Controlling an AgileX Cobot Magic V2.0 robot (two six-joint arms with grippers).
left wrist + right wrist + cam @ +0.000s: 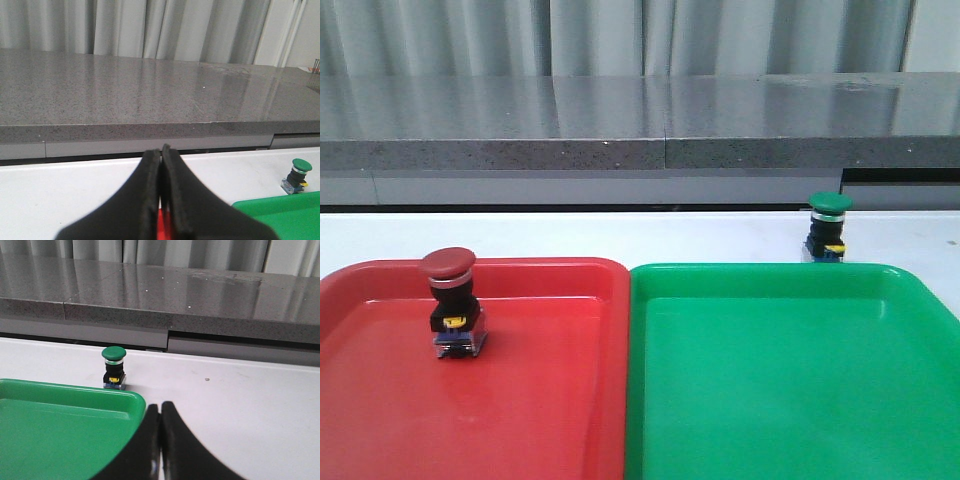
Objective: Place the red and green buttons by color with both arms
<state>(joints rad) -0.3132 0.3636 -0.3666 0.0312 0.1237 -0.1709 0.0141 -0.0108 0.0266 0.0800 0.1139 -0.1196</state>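
Red button [453,302]: sitting upright in the red tray [550,400], so that half looks done
Green button [827,230]: on the white table [570,235], just behind the green tray [790,400] far rim, not in yet
Left gripper [161,165]: pinched closed, holding nothing
Right gripper [160,415]: same deal, closed and empty, near the tray corner
Left to do: probably just grab green and drop it in its tray

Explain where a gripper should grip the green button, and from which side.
Grip the green button by its black body beneath the domed cap, probably coming from above, fingers straddling it. It stands upright on the white table, just beyond the green tray.
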